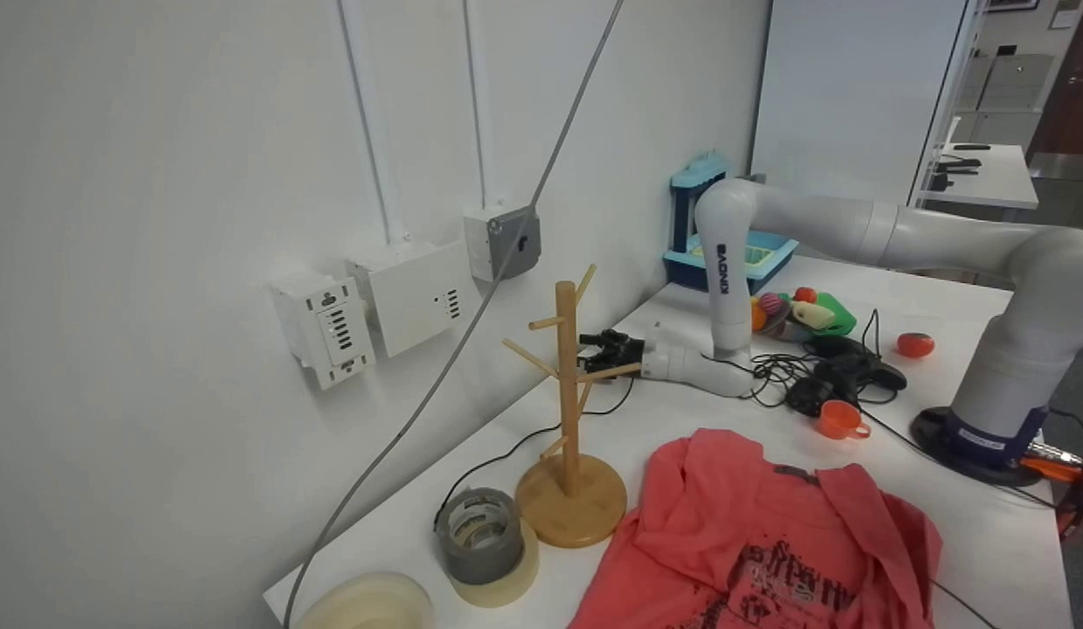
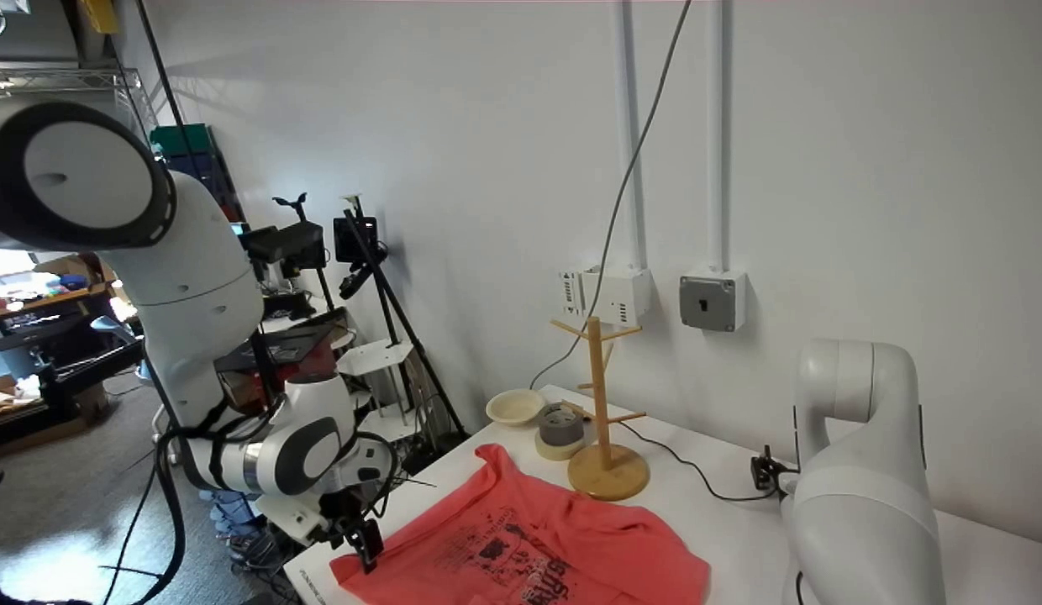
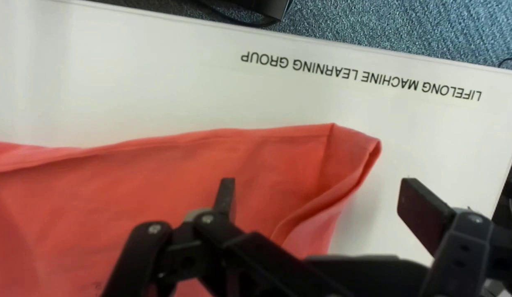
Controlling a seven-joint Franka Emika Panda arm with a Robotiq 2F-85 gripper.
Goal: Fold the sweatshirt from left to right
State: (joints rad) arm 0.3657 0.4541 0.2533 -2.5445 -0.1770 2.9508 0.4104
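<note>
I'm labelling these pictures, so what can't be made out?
Sweatshirt: cut off by the bottom edge in both exterior views.
Finer print: too small in both exterior views.
Sweatshirt behind the tool: hidden by it in the wrist view.
Blue tub: middle hidden by the Kinova arm in an exterior view.

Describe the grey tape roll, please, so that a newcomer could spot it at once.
On the white table, find the wooden mug tree. Beside it, the grey tape roll lies on top of the cream roll, set apart by its darker colour and upper place.
</note>
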